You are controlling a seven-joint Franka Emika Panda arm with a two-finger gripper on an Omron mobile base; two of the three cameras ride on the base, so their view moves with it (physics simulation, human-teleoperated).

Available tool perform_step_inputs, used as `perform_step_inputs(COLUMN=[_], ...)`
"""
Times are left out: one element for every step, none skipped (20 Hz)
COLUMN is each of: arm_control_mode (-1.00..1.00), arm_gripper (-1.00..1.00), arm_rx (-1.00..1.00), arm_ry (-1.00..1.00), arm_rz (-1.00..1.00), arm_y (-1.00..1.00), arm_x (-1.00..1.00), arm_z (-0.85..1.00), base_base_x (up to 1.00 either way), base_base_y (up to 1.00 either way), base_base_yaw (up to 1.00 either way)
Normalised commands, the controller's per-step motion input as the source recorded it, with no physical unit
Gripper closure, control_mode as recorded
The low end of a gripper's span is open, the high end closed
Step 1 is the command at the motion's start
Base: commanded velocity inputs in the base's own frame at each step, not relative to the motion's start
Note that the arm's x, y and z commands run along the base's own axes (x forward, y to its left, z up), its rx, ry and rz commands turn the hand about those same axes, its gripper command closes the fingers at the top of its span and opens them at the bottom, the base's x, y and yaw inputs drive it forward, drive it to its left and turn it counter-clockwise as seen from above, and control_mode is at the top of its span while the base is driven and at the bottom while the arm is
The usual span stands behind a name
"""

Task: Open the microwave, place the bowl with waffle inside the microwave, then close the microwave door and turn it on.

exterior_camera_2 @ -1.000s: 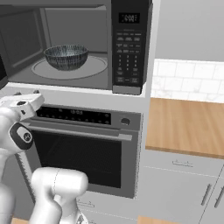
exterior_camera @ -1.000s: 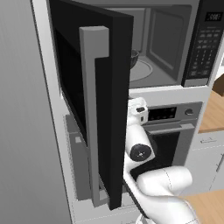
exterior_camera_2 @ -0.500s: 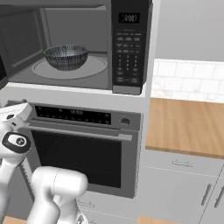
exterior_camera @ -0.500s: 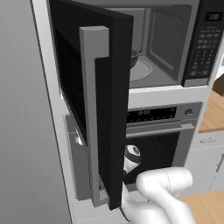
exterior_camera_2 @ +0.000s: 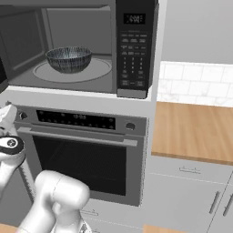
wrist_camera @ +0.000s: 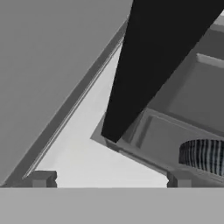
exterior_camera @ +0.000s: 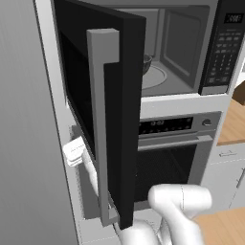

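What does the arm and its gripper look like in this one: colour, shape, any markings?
The arm is glossy white with rounded, bulbous links. One joint ends in a dark round cap with a small pale mark on it. The gripper has two small, blocky grey finger tips. No cables are visible.

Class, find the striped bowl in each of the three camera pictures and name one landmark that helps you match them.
Left base view: the bowl peeks out just right of the open microwave door, upper middle.
Right base view: upper left, on the round turntable inside the microwave.
Hand view: lower right edge, its striped side partly cut off.
Shared landmark: the black microwave door, beside the bowl in the left base and hand views.
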Motion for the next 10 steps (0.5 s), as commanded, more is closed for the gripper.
perform_step_inputs(arm_control_mode=[-1.0,-1.0,-1.0,-1.0,-1.0,-1.0,-1.0,-1.0,-1.0,-1.0], arm_gripper=[-1.0,-1.0,-1.0,-1.0,-1.0,-1.0,-1.0,-1.0,-1.0,-1.0], arm_rx=[-0.12,-0.13,-0.13,-0.13,-0.12,-0.12,-0.12,-0.12,-0.12,-0.11], arm_ry=[-0.21,-0.2,-0.18,-0.16,-0.16,-0.17,-0.16,-0.15,-0.16,-0.17], arm_rz=[0.0,-0.02,-0.03,-0.02,-0.02,-0.02,-0.01,-0.01,-0.01,-0.01], arm_y=[0.85,0.86,0.87,0.85,0.82,0.82,0.82,0.81,0.81,0.79], arm_x=[-0.17,-0.04,0.0,0.0,0.0,0.0,0.0,0.0,0.0,0.0], arm_z=[-0.06,-0.16,-0.26,-0.34,-0.36,-0.39,-0.42,-0.44,-0.44,-0.43], base_base_x=[0.0,0.0,0.0,0.0,0.0,0.0,0.0,0.0,0.0,0.0], base_base_y=[0.0,0.0,0.0,0.0,0.0,0.0,0.0,0.0,0.0,0.0], base_base_yaw=[0.0,0.0,0.0,0.0,0.0,0.0,0.0,0.0,0.0,0.0])
